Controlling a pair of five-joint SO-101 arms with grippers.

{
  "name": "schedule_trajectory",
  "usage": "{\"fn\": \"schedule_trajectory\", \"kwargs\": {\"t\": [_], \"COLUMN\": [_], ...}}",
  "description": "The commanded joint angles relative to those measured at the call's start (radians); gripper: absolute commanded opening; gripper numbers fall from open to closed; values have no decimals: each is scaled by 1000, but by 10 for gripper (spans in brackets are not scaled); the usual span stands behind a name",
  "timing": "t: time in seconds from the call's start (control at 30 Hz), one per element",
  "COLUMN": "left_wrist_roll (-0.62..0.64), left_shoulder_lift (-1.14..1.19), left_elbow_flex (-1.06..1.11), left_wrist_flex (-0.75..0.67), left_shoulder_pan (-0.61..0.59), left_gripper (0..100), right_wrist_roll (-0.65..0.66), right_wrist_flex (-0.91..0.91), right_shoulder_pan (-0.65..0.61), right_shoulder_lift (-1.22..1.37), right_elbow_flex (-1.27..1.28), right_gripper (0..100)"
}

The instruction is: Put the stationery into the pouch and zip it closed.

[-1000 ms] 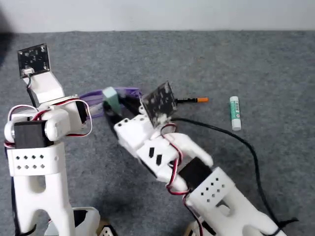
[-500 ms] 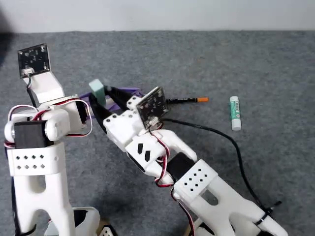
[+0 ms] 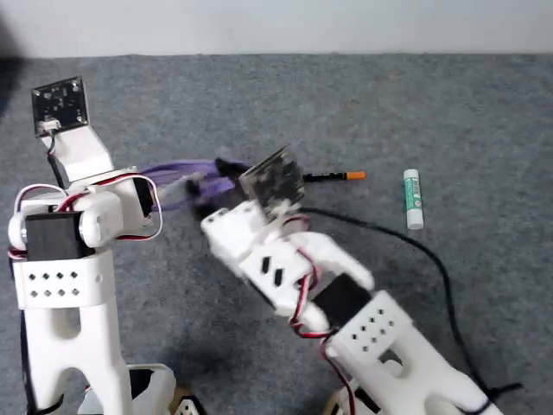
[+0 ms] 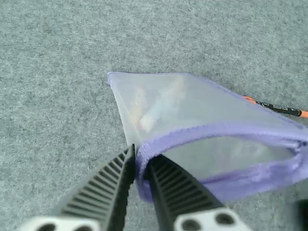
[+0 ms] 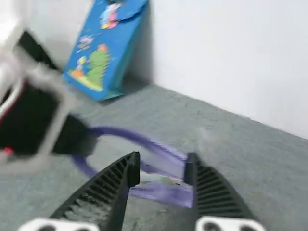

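Note:
The pouch [image 4: 192, 120] is clear with a purple zip rim [image 3: 186, 173] and is held up above the grey carpet, its mouth held apart. My left gripper [image 4: 138, 166] is shut on the rim at one end of the mouth. Pale shapes show faintly through the pouch wall. My right gripper [image 5: 161, 173] stands open just above the mouth [image 5: 144, 142], with nothing between its fingers; from above it [image 3: 212, 186] is at the pouch's right end. A black pen with an orange tip [image 3: 333, 176] lies right of the pouch. A white and green glue stick [image 3: 413, 199] lies farther right.
A black cable [image 3: 406, 238] runs across the carpet from the right arm, in front of pen and glue stick. A blue printed bag [image 5: 106, 48] leans on the white wall behind the table. The left arm's body [image 5: 29, 120] sits close beside the pouch mouth.
The green eraser that my right gripper held over the pouch is gone from its fingers. The right arm swung left to the mouth, then drew back right. The left arm stayed still.

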Motion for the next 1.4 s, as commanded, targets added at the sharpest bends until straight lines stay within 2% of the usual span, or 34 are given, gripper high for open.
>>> {"fn": "schedule_trajectory", "kwargs": {"t": [0.0, 0.27, 0.5, 0.67, 0.73, 1.07, 1.37], "left_wrist_roll": [-6, -6, -6, -6, -6, -11, -11], "left_shoulder_lift": [-8, -8, -8, -6, -5, 2, 2], "left_elbow_flex": [-12, -12, -12, -12, -12, -12, -12], "left_wrist_flex": [2, 2, 2, 2, 2, 8, 8], "left_shoulder_pan": [-9, -11, -11, -11, -11, -5, -5], "left_gripper": [14, 14, 14, 14, 14, 14, 14], "right_wrist_roll": [-46, -104, -84, -37, -37, -35, 0], "right_wrist_flex": [81, 272, 463, 578, 638, 911, 1027], "right_shoulder_pan": [84, 312, 507, 616, 648, 783, 854], "right_shoulder_lift": [-47, -36, 84, 274, 367, 984, 1431], "right_elbow_flex": [-106, -232, -241, -315, -399, -947, -1461], "right_gripper": [89, 7, 62, 191, 222, 223, 223]}}
